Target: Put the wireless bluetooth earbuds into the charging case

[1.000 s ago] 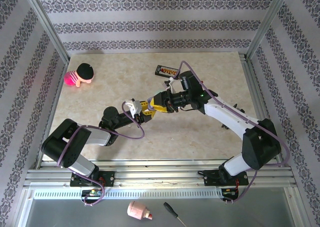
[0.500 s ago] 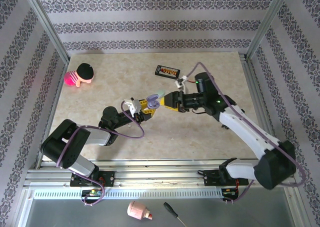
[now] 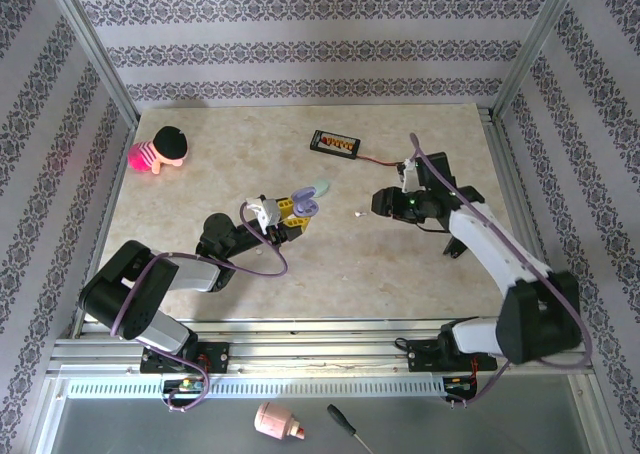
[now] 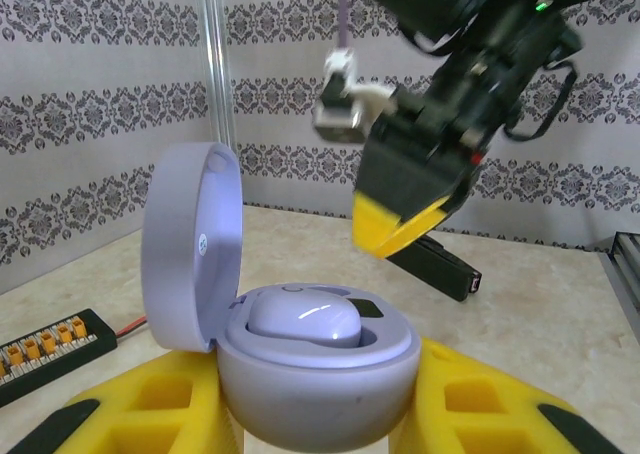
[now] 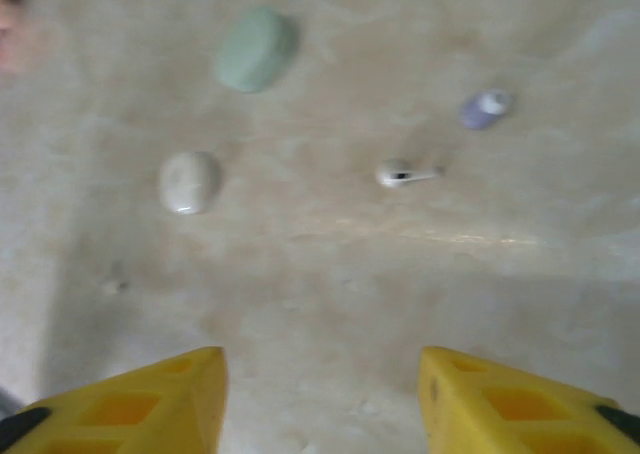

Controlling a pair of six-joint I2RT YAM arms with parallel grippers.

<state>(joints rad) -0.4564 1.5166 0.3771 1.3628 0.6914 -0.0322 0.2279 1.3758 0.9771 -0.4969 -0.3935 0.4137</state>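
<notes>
My left gripper (image 3: 297, 214) (image 4: 316, 414) is shut on an open lavender charging case (image 4: 318, 374) (image 3: 305, 205), its lid (image 4: 190, 244) standing up at the left. One lavender earbud (image 4: 303, 319) lies seated in the case. My right gripper (image 3: 384, 202) (image 5: 320, 399) is open and empty, hanging over the table to the right of the case; its yellow fingers (image 4: 400, 219) show beyond the case. On the table ahead of it lie a white stemmed earbud (image 5: 405, 174) (image 3: 357, 213) and a small lavender earbud (image 5: 485, 107). Farther off sit a mint-green rounded piece (image 5: 255, 49) and a whitish one (image 5: 188, 181), both blurred.
A black board with orange connectors and a red wire (image 3: 335, 142) (image 4: 45, 346) lies at the back of the table. A doll in pink with a black hat (image 3: 160, 151) sits far left. A black block (image 4: 440, 267) lies behind the right gripper. Metal rails frame the table.
My right gripper has pulled away from the lavender case and swung back to the right, over the loose earbuds. The left gripper and the case have stayed put.
</notes>
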